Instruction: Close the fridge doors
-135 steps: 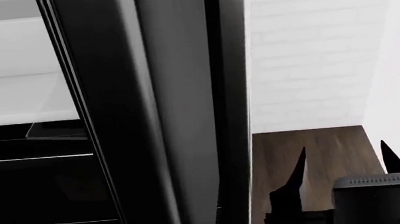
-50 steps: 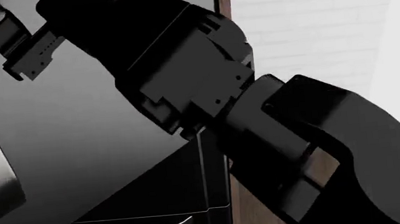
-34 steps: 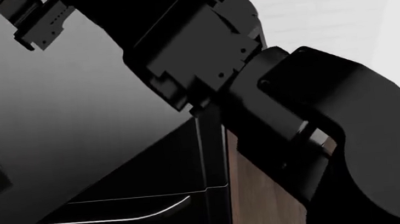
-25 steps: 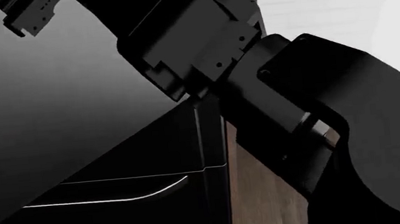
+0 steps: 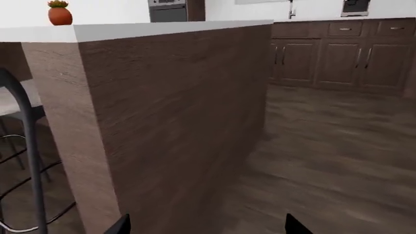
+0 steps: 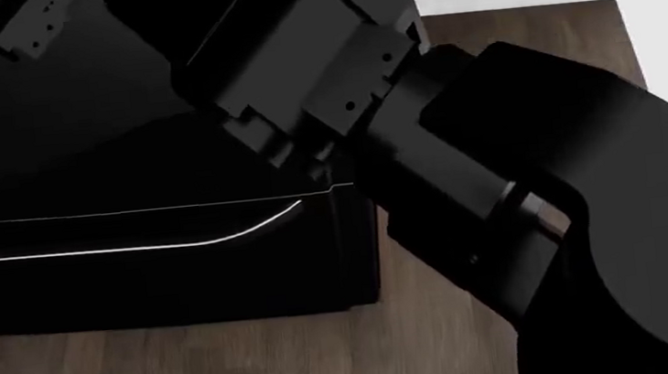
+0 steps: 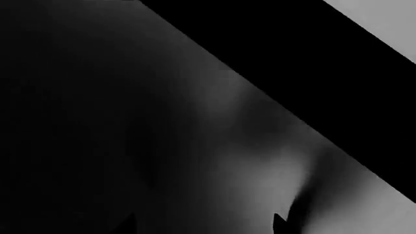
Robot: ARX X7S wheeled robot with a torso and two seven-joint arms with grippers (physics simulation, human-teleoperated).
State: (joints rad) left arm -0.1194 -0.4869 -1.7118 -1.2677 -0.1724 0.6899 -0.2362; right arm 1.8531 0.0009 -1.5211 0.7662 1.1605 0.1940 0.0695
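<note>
- Meanwhile, our head view had dropped since half a second earlier: the white brick wall shrank to a strip at the top, and a broad band of wooden floor [image 6: 180, 372] opened under the fridge.
- We saw the glossy black door panel [image 6: 56, 94] sitting higher and darker in the frame than before, with less of its lit face showing; the drawer [image 6: 147, 278] and its curved horizontal handle [image 6: 192, 238] had climbed from low in the frame to mid-height.
- Our right arm [image 6: 335, 67] stayed stretched across the door front, and the right wrist view was filled by a dark glossy surface close to the camera, which we took for the door panel.
- We judged the right-hand door to be nearly or fully shut under that push, though we could not confirm a closed seam from these views.
- Our right end effector [image 7: 204, 225] showed only two dark tips set apart, so it looked released and holding nothing.
- Our left end effector [image 5: 208, 226] was likewise spread and empty, facing a wood-sided counter [image 5: 169, 112] well away from the fridge.
</note>
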